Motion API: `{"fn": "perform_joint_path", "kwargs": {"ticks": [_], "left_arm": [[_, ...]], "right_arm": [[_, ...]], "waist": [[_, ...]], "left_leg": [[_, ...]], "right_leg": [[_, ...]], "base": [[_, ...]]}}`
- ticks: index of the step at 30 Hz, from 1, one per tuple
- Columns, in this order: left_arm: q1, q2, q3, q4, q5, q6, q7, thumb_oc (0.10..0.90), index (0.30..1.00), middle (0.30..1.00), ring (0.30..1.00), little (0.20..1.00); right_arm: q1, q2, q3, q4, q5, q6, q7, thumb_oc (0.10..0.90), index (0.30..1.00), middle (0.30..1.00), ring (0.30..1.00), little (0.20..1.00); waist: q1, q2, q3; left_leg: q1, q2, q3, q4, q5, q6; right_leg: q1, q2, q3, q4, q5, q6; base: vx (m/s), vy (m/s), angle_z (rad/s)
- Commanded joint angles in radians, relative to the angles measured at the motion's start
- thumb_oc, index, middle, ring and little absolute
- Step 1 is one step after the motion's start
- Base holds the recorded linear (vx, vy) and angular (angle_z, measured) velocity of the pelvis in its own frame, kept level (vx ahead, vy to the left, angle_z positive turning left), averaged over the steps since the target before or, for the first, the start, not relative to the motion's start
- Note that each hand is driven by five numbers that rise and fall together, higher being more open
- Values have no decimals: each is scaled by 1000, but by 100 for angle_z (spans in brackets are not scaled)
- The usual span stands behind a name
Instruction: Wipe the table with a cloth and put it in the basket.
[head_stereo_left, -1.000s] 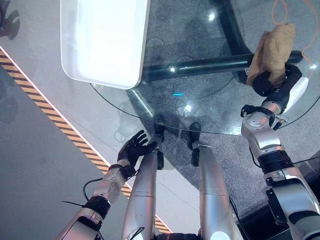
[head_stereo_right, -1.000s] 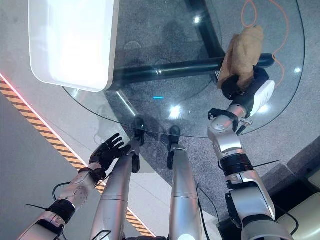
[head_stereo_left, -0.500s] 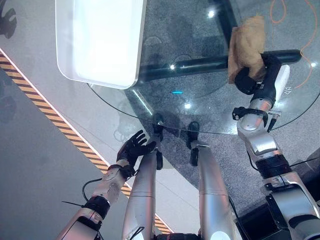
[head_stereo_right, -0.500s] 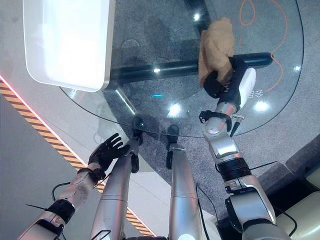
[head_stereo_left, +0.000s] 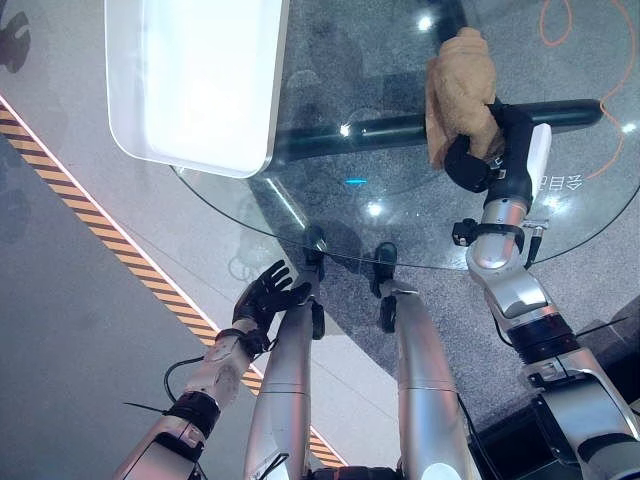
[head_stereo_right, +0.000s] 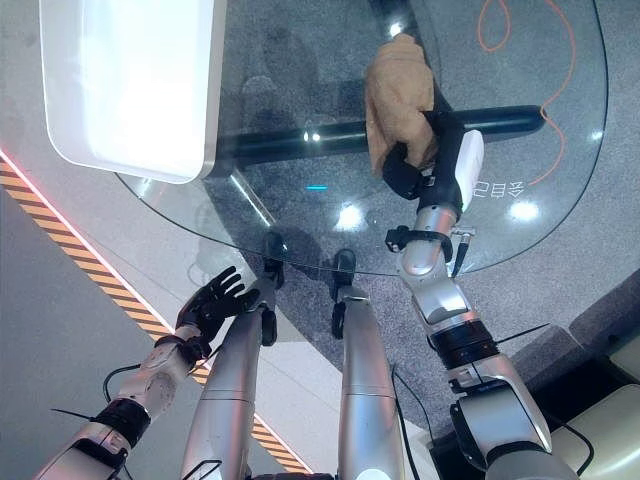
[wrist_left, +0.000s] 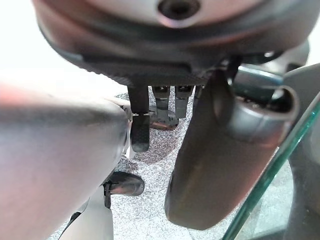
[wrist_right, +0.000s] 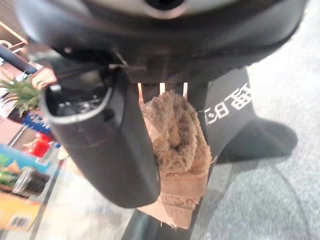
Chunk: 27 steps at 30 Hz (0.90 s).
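Left and right eye views: taken from the head, facing steeply down; the glass table (head_stereo_left: 400, 235) and both arms are shared from slightly offset positions. Wrist views: taken very near, along the left hand (wrist_left: 220, 150) and right hand (wrist_right: 100, 145).

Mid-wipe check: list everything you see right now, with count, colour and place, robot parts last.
cloth: one, tan, on the glass table at the far right, held by the right robot hand
glass table: one, clear round top over a dark base
basket: one, white, on the table's far left edge
cable: one, orange, looped on the glass table
floor stripe: one, yellow and black, crossing the floor on the left
right robot hand: dark, curled round the cloth
left robot hand: dark, fingers spread, below the table's near edge
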Motion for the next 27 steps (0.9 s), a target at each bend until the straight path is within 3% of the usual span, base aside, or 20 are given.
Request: {"fn": "perform_joint_path", "kwargs": {"ticks": [1,13,27], "left_arm": [[127,-171,-162,-38,21,80,-49,800,900,900,900,900],[112,-160,-174,-63,14,106,-31,800,900,900,900,900],[99,-145,-175,-66,1,121,-33,800,900,900,900,900]], "right_arm": [[27,119,220,-132,19,-86,205,100,300,300,300,200],[5,106,302,-213,39,-116,388,100,300,300,300,200],[-21,88,362,-239,67,-126,464,100,300,300,300,200]], "waist": [[25,25,-14],[28,25,-14],[36,27,-14]], "left_leg": [[-24,-62,56,173,-193,74],[-32,-64,57,176,-186,74],[-34,-65,55,176,-180,75]], "right_leg": [[-35,48,19,-134,145,30],[-44,43,15,-132,150,33],[-46,40,9,-128,149,33]], "base": [[0,0,0],[-1,1,1],[-4,5,9]]}}
